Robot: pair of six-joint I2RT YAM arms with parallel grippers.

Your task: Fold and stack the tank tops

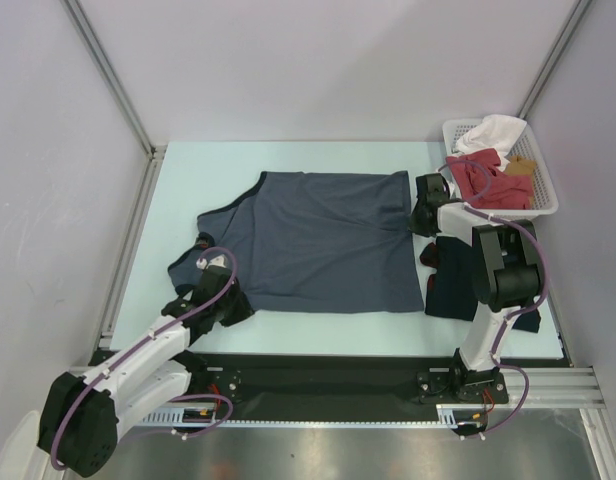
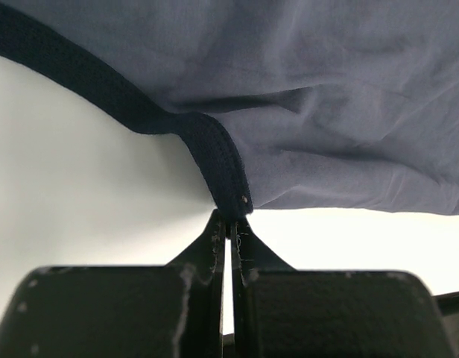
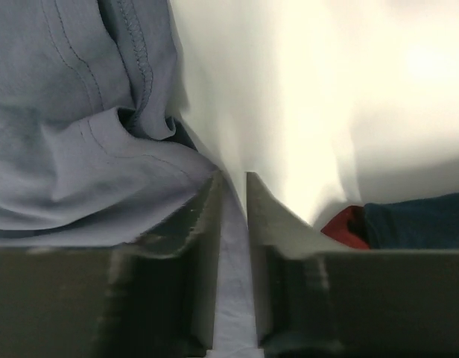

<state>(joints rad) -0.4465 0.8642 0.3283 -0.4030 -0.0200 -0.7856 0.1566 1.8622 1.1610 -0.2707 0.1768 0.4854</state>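
Note:
The slate-blue tank top [image 1: 318, 240] lies spread flat on the pale table [image 1: 188, 190], straps to the left. My left gripper [image 1: 203, 262] is shut on its dark-edged underarm corner at the near left; in the left wrist view the jaws [image 2: 231, 218] pinch the trim end. My right gripper [image 1: 423, 205] sits partway along the top's right hem. In the right wrist view its jaws [image 3: 233, 179] stand almost closed with the blue cloth [image 3: 65, 149] running between them. A folded dark navy tank top [image 1: 458, 285] with reddish trim [image 3: 345, 227] lies by the right arm.
A white basket [image 1: 543, 170] at the back right corner holds a red garment [image 1: 478, 178] and a white garment [image 1: 493, 132]. Metal frame posts and grey walls enclose the table. The right arm [image 1: 503, 265] stands over the folded navy top.

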